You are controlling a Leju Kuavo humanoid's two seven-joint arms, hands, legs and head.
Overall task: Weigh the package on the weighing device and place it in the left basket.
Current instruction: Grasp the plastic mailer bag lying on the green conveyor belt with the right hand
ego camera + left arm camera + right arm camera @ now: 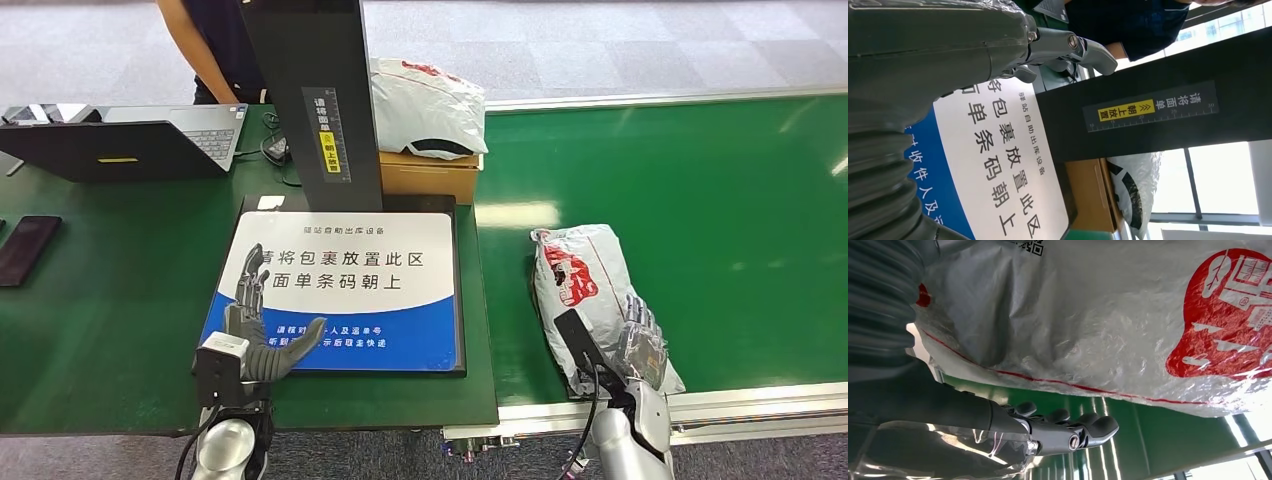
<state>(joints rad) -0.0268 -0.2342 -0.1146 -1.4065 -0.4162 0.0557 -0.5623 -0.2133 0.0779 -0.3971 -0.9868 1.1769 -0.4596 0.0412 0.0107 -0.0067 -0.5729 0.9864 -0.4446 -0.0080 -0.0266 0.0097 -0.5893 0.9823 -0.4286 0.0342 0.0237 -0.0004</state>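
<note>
Green matting covers the work table (110, 330) on the left, and a green conveyor belt (720, 220) runs beside it on the right. Nearest the camera, the robot's left hand (255, 320) hovers over the near edge of the flat weighing platform with a blue-and-white printed panel (400, 300), fingers spread and holding nothing; the left wrist view shows its grey fingers (1088, 50) apart above the printed characters. The right hand (640, 340) lies at the near end of the grey plastic mailer package with a red print (580, 275), which rests on the belt; its fingers are extended, and the right wrist view shows them (1073, 432) beside the package, not closed on it. Behind the platform rises a black upright column with a ruler label (320, 100). Beyond it sits a brown cardboard box (430, 175) bearing a second grey mailer bag (425, 100). Farther left lie a black phone (25, 250) and an open laptop (120, 140); a person in dark clothing (215, 45) stands behind.
</note>
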